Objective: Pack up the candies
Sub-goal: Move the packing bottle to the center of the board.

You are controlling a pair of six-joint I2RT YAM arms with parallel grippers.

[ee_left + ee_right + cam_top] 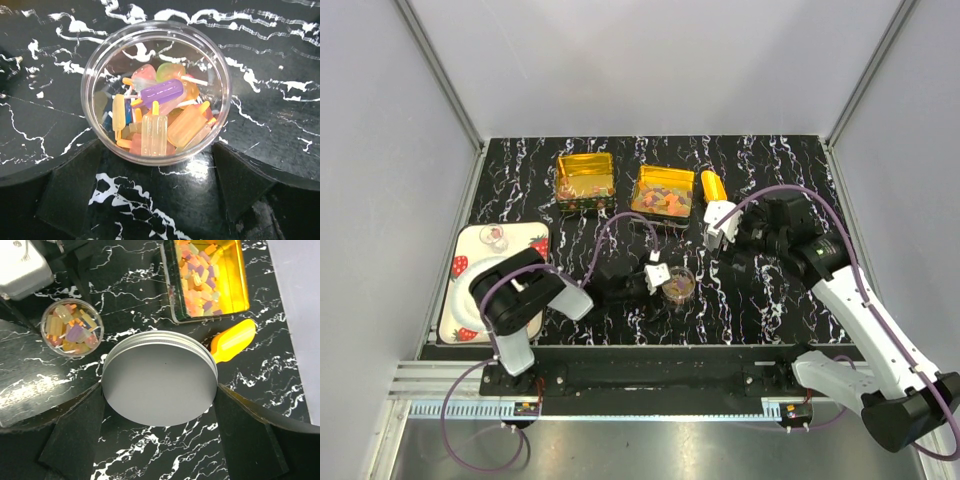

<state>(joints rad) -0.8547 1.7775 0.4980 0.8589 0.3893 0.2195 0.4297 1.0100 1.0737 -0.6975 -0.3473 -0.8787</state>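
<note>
Small popsicle-shaped candies (160, 117) in orange, yellow, pink and purple fill a clear round jar (100, 55) on the black marbled table. My left gripper (156, 150) is open, and the jar's near rim sits just between its fingertips; from above the gripper (660, 275) stands left of the jar (678, 287). My right gripper (160, 390) is shut on a round silver lid (160, 382), which touches both pads and hangs to the right of the jar (71, 327). In the top view this gripper (718, 225) is right of centre. More candies (200, 275) lie in a gold tin (240, 280).
Two open gold tins (584, 162) (665, 177) stand at the back, with a yellow-orange scoop (713, 186) to their right. The scoop (232, 340) lies just beyond the lid. A strawberry-patterned plate (520, 245) with a small cup (495, 238) on it sits at the left edge.
</note>
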